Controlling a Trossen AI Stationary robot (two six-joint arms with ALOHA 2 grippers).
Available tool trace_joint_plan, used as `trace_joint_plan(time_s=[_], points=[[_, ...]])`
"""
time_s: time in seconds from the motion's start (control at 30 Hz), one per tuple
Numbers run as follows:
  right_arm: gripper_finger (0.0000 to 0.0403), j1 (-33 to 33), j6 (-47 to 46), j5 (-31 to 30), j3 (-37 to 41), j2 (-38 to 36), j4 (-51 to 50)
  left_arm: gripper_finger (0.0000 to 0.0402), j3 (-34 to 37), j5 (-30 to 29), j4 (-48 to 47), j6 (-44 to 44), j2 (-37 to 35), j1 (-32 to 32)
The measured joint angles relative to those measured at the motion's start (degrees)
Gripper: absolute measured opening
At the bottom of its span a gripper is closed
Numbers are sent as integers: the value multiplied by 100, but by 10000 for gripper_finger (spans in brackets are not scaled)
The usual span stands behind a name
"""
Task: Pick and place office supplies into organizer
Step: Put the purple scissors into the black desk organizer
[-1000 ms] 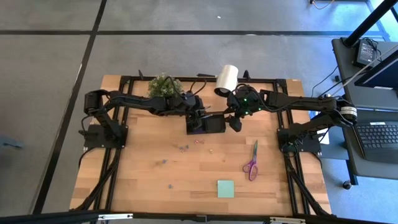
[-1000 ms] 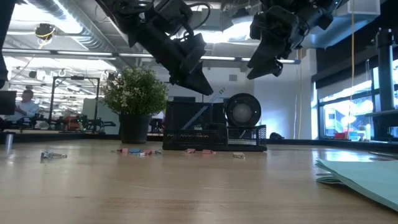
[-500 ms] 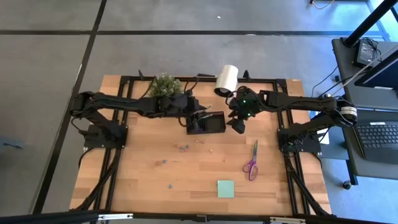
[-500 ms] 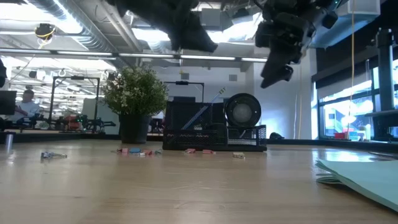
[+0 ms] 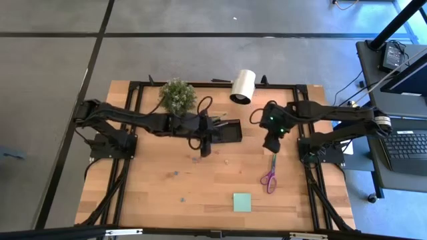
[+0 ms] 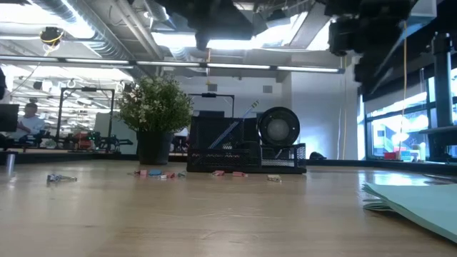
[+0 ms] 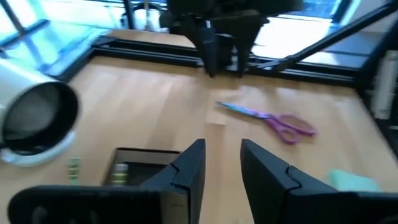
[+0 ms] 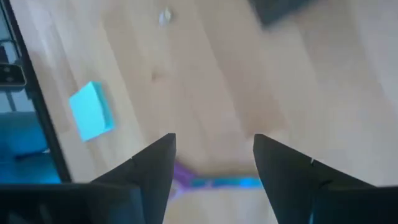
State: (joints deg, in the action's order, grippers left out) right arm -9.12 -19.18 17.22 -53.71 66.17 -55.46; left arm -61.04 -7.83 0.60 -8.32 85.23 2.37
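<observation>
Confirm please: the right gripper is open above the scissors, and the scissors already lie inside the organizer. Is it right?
Not quite. In the high view the scissors lie on the bare table, apart from the organizer. The right gripper is indeed open above them, as the right wrist view shows.

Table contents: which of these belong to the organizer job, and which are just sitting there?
Job items:
- organizer
- purple-handled scissors, below the open right gripper
- green sticky-note pad
- small loose pieces by the open left gripper

Just lying about:
- potted plant
- white lamp
</observation>
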Motion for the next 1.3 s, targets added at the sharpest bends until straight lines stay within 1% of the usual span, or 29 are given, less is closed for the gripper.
trace_joint_plan(time_s=[0.13, 0.27, 0.33, 0.5, 0.63, 0.8, 0.87, 1.03, 1.17, 1.3], points=[[219, 426, -319, 3, 0, -101, -213, 93, 0, 1, 200, -255, 0, 400], [219, 933, -321, 1, 0, -103, -226, 92, 0, -138, 635, -398, 0, 873], [219, 1244, -63, -1, 0, -103, -210, 92, 0, -427, 789, -407, -2, 1112], [219, 1965, 419, -3, 0, -103, -156, 92, 2, -1396, 922, -580, -2, 1683], [219, 2470, 967, -40, 0, -102, 150, 92, 2, -1970, 915, -837, -1, 2103], [219, 3075, 1823, -540, 126, -3, 816, 92, 2, -2781, 879, -1054, -2, 2556], [219, 3309, 2190, -721, 160, 120, 1019, 92, 2, -2965, 818, -1158, 0, 2687], [219, 3801, 2943, -1198, 163, 611, 1114, 92, 2, -3250, 782, -1301, 0, 2879], [219, 4057, 3180, -1516, 165, 1170, 1101, 92, 2, -3361, 691, -1307, 0, 2927], [219, 4187, 3321, -1570, 166, 1831, 1095, 92, 2, -3367, 591, -1363, 0, 2931]])
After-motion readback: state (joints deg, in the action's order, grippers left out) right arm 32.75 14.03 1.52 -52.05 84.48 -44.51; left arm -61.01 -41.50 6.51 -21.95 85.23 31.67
